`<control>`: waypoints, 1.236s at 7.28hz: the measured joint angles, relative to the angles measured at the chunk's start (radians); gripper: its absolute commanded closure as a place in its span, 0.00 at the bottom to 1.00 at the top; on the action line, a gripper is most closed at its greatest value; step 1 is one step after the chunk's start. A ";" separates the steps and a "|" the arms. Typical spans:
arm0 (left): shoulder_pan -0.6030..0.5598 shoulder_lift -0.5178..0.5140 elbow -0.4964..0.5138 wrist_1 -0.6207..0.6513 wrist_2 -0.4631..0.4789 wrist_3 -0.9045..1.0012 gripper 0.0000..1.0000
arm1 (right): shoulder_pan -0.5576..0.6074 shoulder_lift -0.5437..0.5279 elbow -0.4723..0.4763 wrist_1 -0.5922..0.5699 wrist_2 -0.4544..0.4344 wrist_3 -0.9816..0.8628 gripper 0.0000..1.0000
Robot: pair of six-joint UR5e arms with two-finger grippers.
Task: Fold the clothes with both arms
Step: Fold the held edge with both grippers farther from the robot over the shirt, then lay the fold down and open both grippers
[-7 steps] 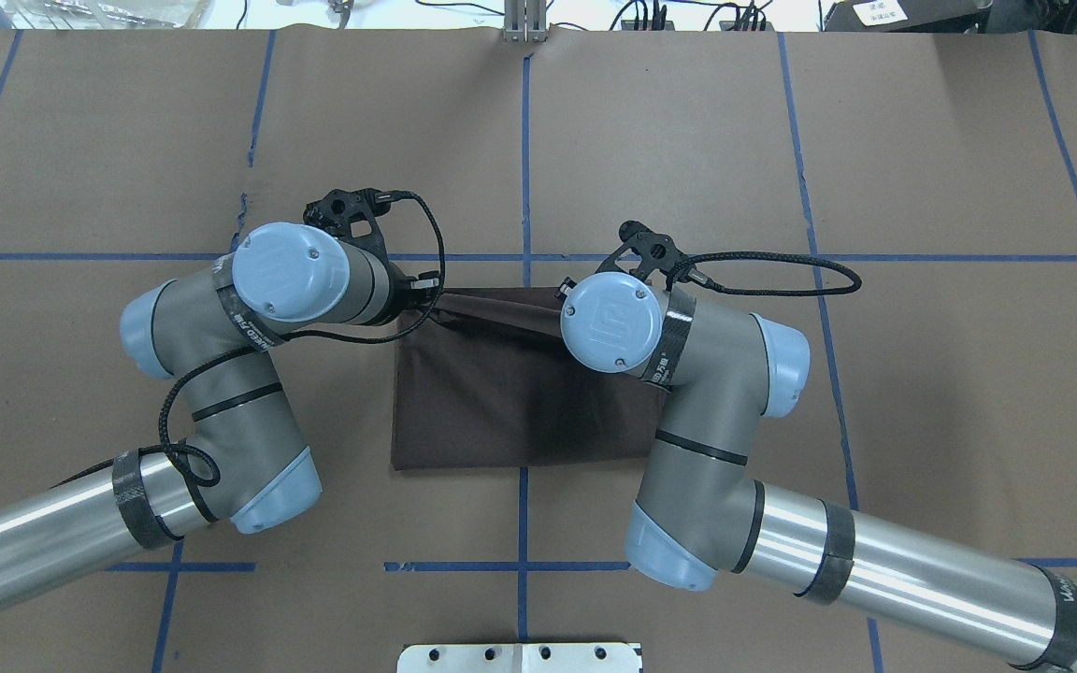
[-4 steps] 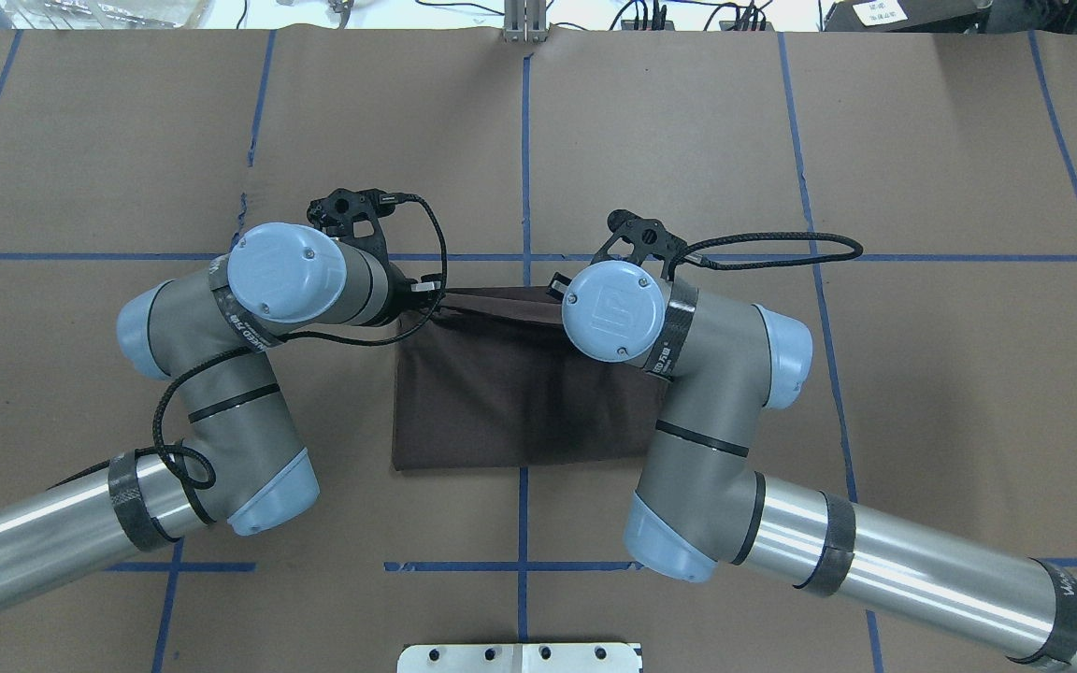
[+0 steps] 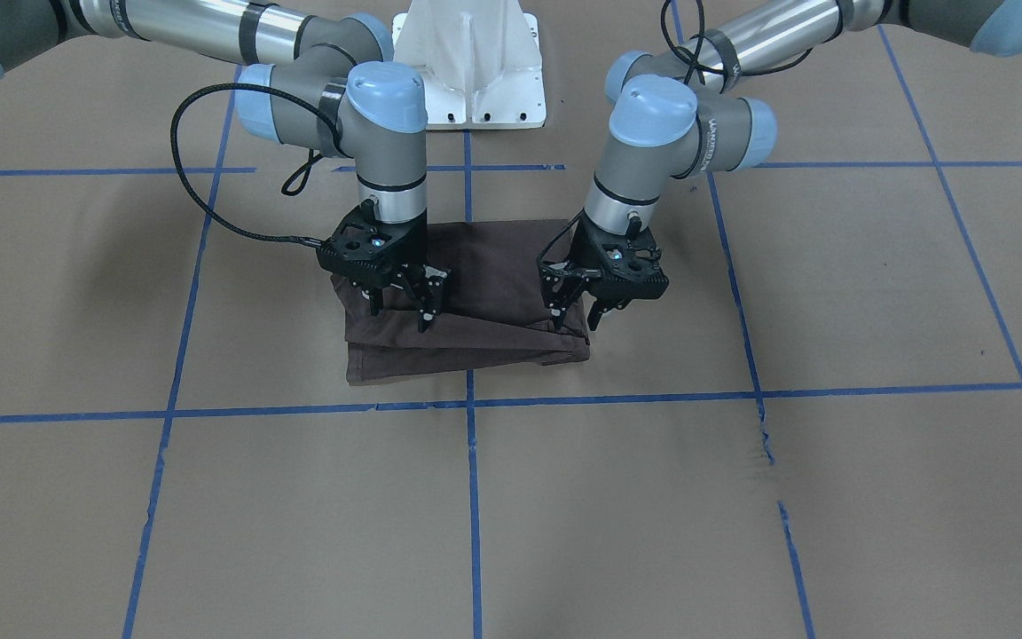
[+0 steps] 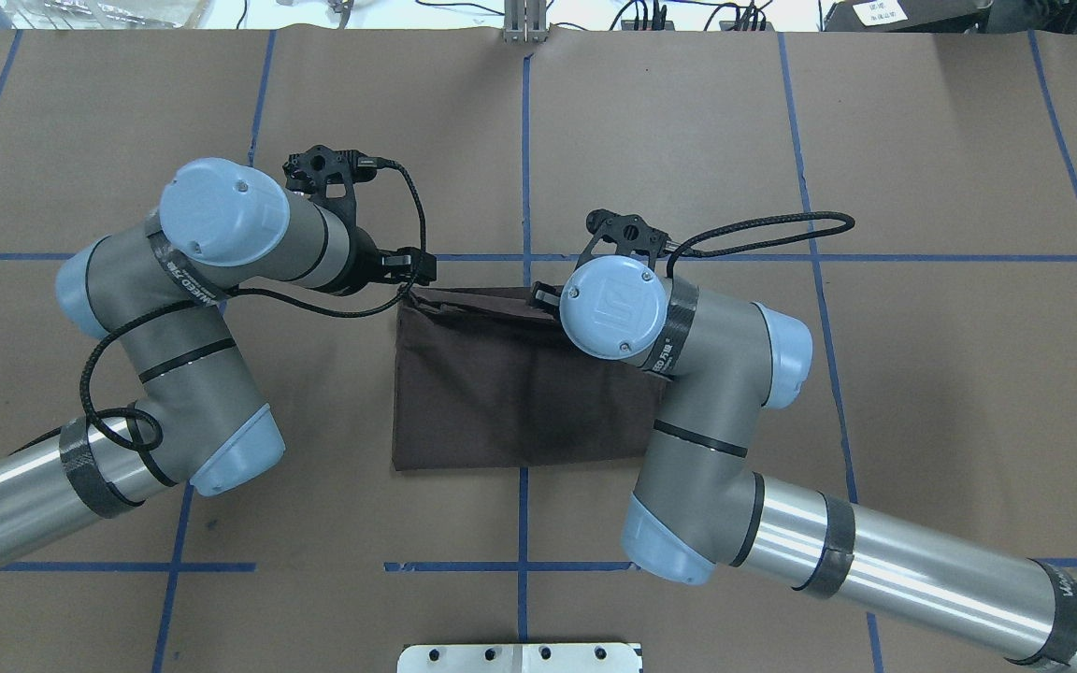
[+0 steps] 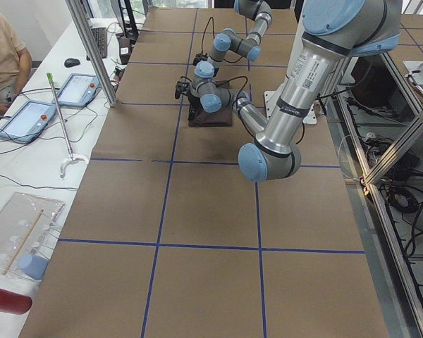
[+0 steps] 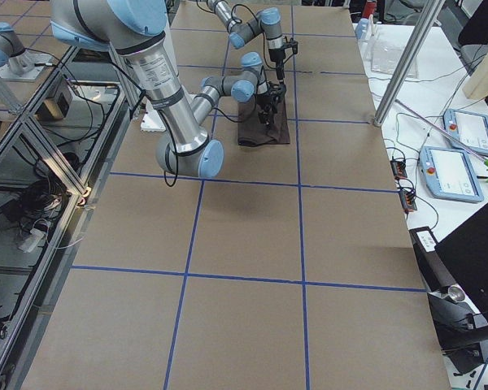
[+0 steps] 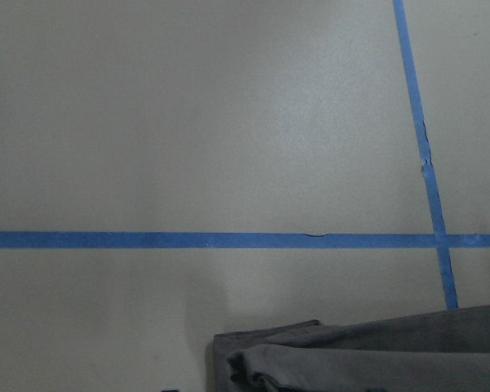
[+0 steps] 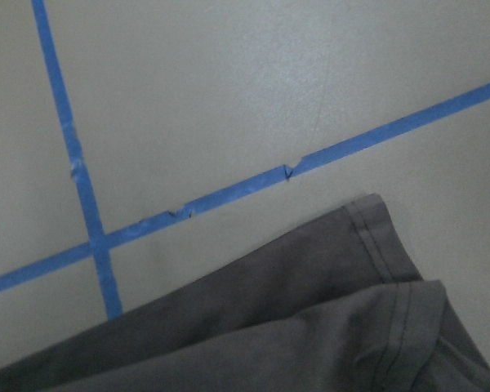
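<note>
The soft, limp T-shirt lies folded at centre frame on the table. The left hand and right hand hover over its upper corners, fingers spread, gripping nothing. Pinch the corners, as the slack between will likely sag

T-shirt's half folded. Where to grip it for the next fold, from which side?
Probably the T-shirt at its two corners farthest from the robot, approached from above on that far side: the layered hems end there loose and slightly raised, while the near edge lies flat.
</note>
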 measured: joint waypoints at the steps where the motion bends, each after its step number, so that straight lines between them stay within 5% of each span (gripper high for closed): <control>1: -0.002 0.001 -0.001 -0.001 -0.003 0.004 0.00 | -0.027 -0.003 -0.002 0.000 -0.015 -0.093 0.00; 6: -0.003 0.004 -0.009 -0.003 -0.003 0.002 0.00 | -0.038 0.000 -0.059 0.001 -0.080 -0.270 0.00; 9: -0.003 0.006 -0.024 -0.002 -0.003 -0.002 0.00 | 0.053 0.055 -0.193 0.022 -0.083 -0.283 0.00</control>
